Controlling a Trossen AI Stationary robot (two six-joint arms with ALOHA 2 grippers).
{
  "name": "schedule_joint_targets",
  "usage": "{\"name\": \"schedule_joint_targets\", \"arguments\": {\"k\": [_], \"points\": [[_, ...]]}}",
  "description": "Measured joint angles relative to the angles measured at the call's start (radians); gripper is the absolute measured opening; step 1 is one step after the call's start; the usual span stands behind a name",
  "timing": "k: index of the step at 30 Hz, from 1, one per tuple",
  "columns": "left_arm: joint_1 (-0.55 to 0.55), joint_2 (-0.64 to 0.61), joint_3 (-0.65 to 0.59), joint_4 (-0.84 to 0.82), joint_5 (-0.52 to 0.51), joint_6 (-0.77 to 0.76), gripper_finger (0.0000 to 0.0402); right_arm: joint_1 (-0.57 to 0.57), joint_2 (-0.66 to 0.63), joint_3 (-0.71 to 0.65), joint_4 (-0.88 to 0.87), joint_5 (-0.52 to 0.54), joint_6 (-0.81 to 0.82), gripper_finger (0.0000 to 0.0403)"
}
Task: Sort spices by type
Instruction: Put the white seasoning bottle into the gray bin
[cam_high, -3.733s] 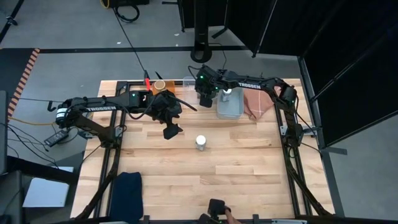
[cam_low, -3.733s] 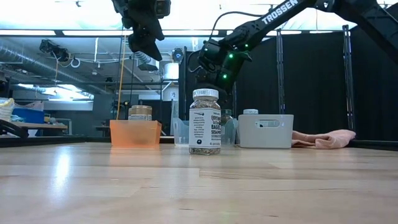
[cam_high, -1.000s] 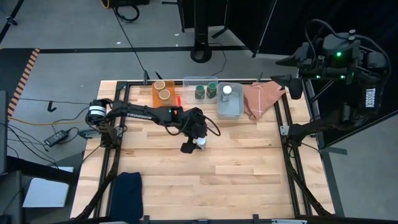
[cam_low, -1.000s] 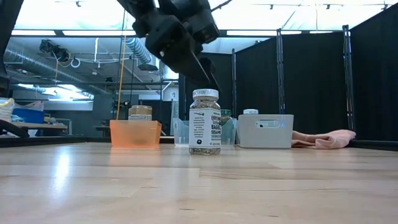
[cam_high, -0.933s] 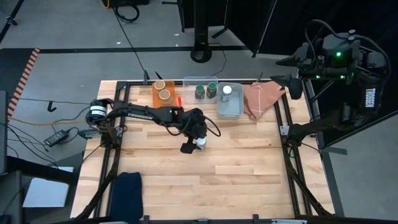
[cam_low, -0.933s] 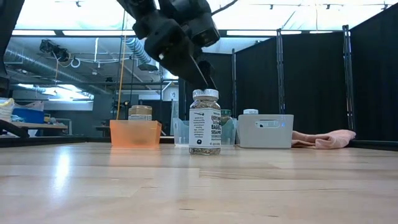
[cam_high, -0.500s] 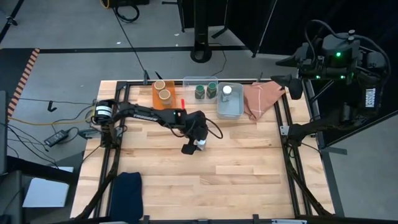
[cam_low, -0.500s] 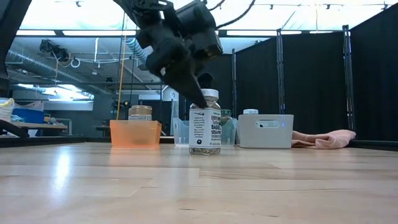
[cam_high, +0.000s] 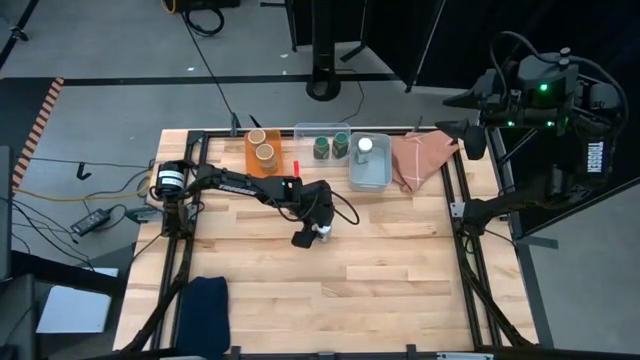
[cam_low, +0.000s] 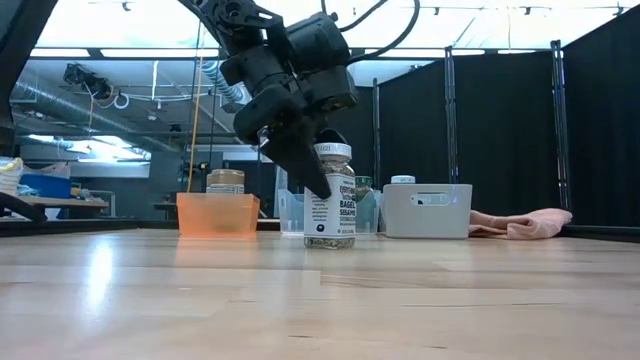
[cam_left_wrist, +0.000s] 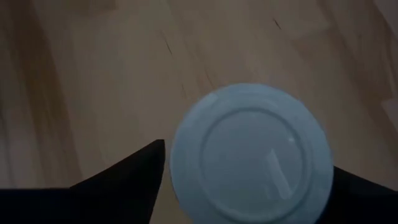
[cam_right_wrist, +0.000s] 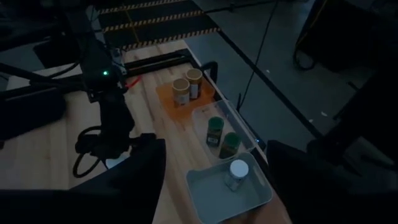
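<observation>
White-lid jar (cam_low: 330, 196), label reads "BAGEL SESAME" | left gripper (cam_low: 318, 178) fingers spread around it | jars: 2 tan-lidded (cam_high: 262, 146), 2 green-lidded (cam_high: 331, 146), 2 white-lidded | right gripper (cam_high: 476, 140) parked high, fingers apart

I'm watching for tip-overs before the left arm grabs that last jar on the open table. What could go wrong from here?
1. The left gripper comes down at a slant, fingers open around the white-lidded jar; a finger may nudge the tall jar over.
2. In the left wrist view the lid sits roughly centred between the fingers, though closing might still push the jar sideways.
3. The pale-blue bin already holds a white-lidded jar; the placement might knock it.
</observation>
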Motion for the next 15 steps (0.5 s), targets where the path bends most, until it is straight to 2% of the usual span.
{"name": "schedule_joint_targets", "arguments": {"k": [10,15], "points": [[0.0,-0.001,0.0,0.002,0.0,-0.019,0.021,0.0,0.0,0.0,0.0,0.008,0.0,0.0277],[0.0,-0.004,0.0,0.004,-0.023,-0.086,0.0195,0.0,-0.002,0.0,0.0,0.008,0.002,0.0276]]}}
